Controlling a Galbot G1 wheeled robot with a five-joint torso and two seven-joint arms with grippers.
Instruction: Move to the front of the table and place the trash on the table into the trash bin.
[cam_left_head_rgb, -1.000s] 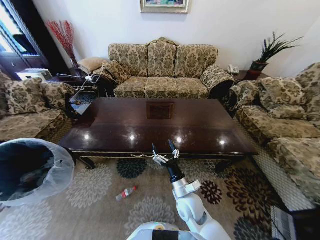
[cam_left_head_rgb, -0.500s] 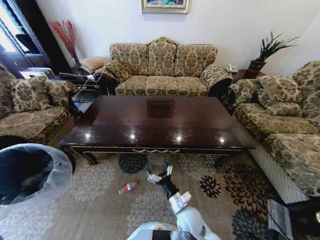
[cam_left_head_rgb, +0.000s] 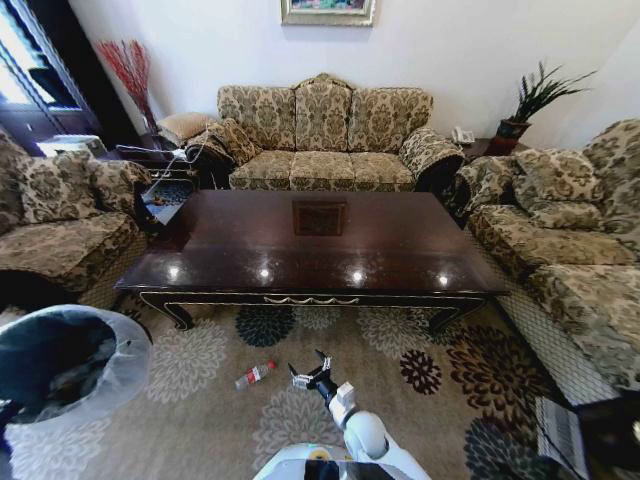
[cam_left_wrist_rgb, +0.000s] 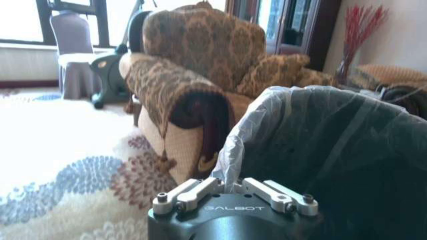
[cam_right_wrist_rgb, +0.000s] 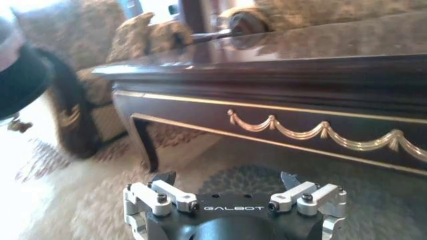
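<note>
Down low in front of the worktop (cam_left_head_rgb: 318, 240), the right tool (cam_left_head_rgb: 311, 373) hangs over the flowered carpet (cam_left_head_rgb: 190, 370) with its two fingers spread apart and nothing between them. From its own wrist view, the right tool (cam_right_wrist_rgb: 229, 181) faces the worktop's (cam_right_wrist_rgb: 333, 75) dark apron, where a gold swag ornament (cam_right_wrist_rgb: 313, 131) runs along the front and a curved leg (cam_right_wrist_rgb: 143, 142) drops to the floor.

Just to the left of that tool, a clear bottle with a red label (cam_left_head_rgb: 254, 375) lies on the carpet, near it but apart from it.

Further left stands the trash bin (cam_left_head_rgb: 60, 365), its whitish bag folded over the rim. The left tool (cam_left_wrist_rgb: 235, 190) sits right at that rim (cam_left_wrist_rgb: 280, 115); it seems to pinch the bag's edge, with its fingers closed.

Patterned sofas (cam_left_head_rgb: 325, 135) ring the worktop on three sides, and an armchair (cam_left_wrist_rgb: 200, 85) stands just behind the bin.
</note>
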